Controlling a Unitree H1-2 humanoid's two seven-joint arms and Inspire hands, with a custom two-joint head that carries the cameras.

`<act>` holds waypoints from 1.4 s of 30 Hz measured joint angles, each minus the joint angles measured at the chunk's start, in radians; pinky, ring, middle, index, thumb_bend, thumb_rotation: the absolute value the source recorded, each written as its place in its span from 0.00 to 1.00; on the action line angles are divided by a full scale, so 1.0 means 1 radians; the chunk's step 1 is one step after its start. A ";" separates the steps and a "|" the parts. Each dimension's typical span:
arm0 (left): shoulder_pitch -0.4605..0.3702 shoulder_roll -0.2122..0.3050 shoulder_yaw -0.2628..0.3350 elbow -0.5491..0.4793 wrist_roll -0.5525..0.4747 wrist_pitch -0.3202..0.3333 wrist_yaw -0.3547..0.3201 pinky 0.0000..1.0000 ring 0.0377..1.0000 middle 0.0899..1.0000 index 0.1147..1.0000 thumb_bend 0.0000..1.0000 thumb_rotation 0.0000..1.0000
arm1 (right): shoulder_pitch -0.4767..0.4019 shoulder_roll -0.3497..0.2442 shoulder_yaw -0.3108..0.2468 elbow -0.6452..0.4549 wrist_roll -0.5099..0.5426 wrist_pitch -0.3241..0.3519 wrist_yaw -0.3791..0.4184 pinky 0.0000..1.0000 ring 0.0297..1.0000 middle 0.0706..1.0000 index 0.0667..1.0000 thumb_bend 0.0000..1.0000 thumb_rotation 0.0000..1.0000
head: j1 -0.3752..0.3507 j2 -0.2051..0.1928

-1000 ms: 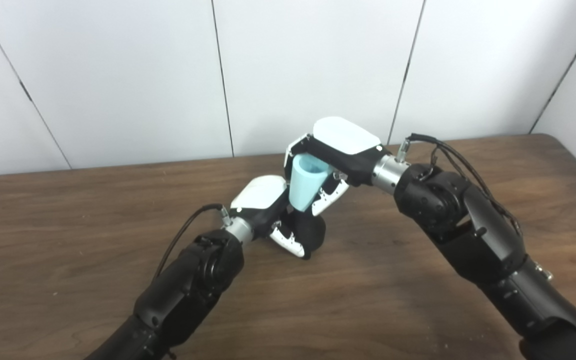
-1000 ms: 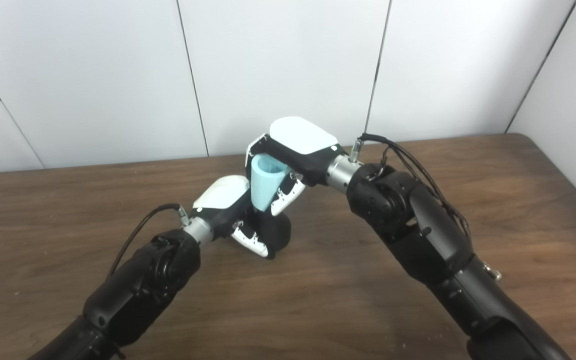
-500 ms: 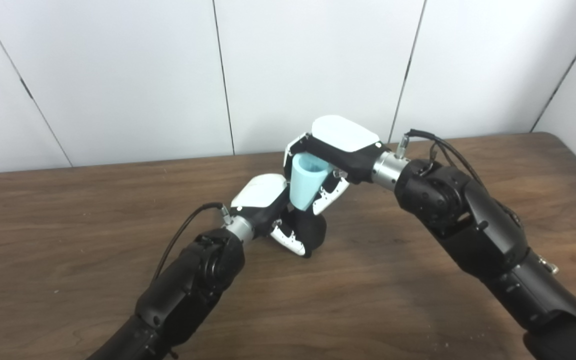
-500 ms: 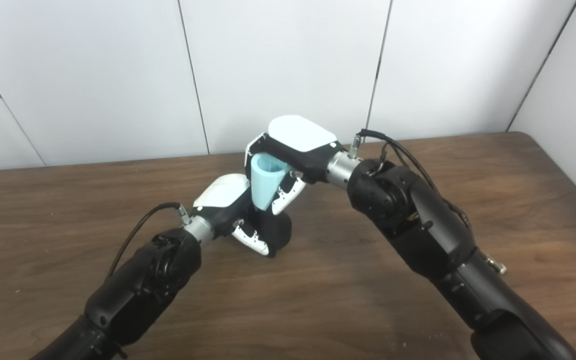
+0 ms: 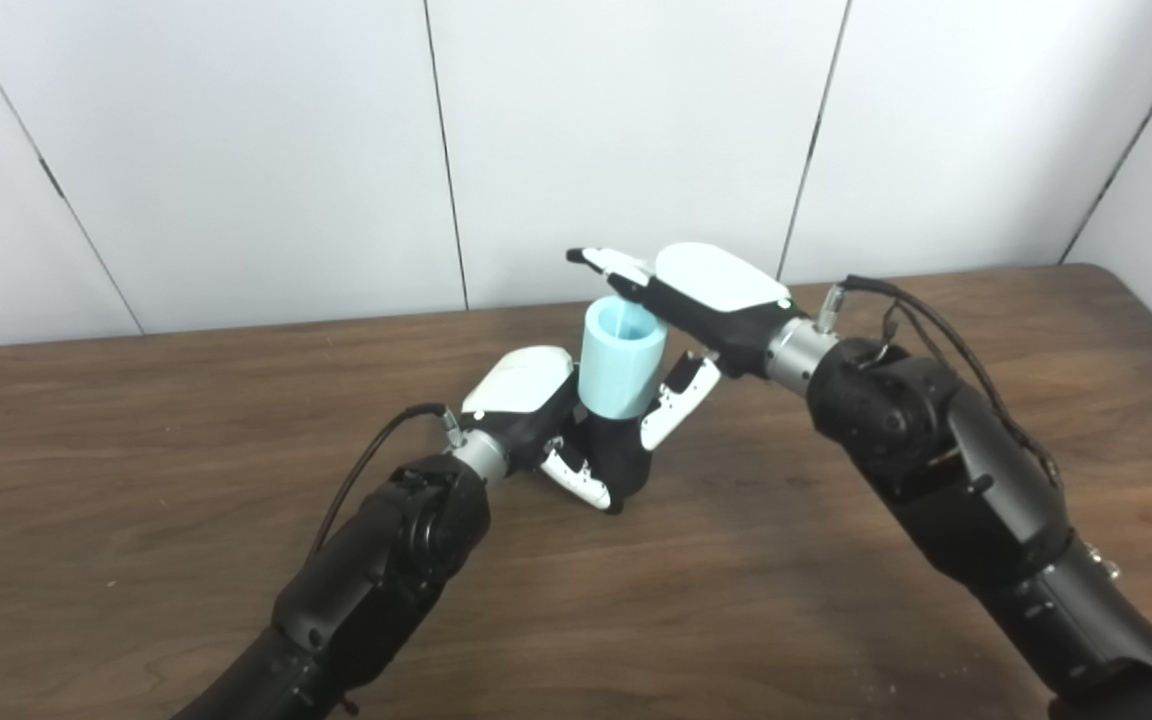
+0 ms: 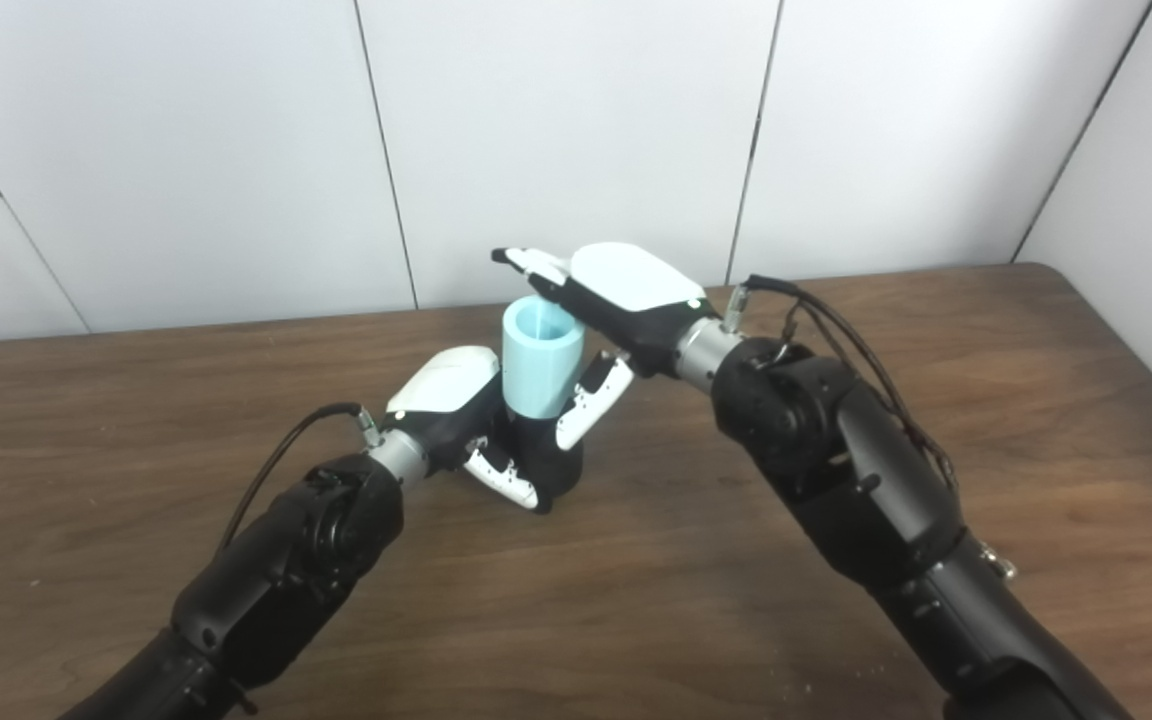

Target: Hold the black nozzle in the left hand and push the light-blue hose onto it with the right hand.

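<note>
On the desk (image 5: 136, 560), the left hand (image 5: 536, 410) grips the black nozzle (image 5: 621, 460). The light-blue hose (image 5: 620, 360) stands upright, seated on the nozzle's top. Right of it, the right hand (image 5: 696, 300) is spread, fingers (image 5: 608, 262) above the hose's rim, holding nothing.

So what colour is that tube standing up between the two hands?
Light blue; the tube shows best in the left eye view.

Dark brown wooden table (image 5: 836, 600), black nozzle (image 5: 626, 462) standing on it
</note>
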 measured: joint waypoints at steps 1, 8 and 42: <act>0.000 0.000 0.000 0.000 0.000 0.000 0.000 0.37 0.36 0.41 0.42 0.53 0.00 | 0.000 -0.001 -0.009 -0.002 0.019 0.007 0.011 1.00 1.00 1.00 1.00 1.00 0.49 | 0.000 0.002; 0.000 -0.004 0.004 0.006 0.000 -0.001 0.000 0.45 0.41 0.36 0.43 0.52 0.00 | 0.008 -0.006 -0.060 -0.034 0.118 -0.016 0.021 1.00 1.00 1.00 1.00 1.00 0.68 | 0.005 0.003; -0.002 -0.003 0.008 0.015 0.000 -0.015 0.000 0.40 0.38 0.35 0.42 0.52 0.00 | 0.037 -0.114 -0.046 -0.169 0.232 -0.094 0.178 1.00 1.00 1.00 1.00 1.00 0.80 | 0.008 0.009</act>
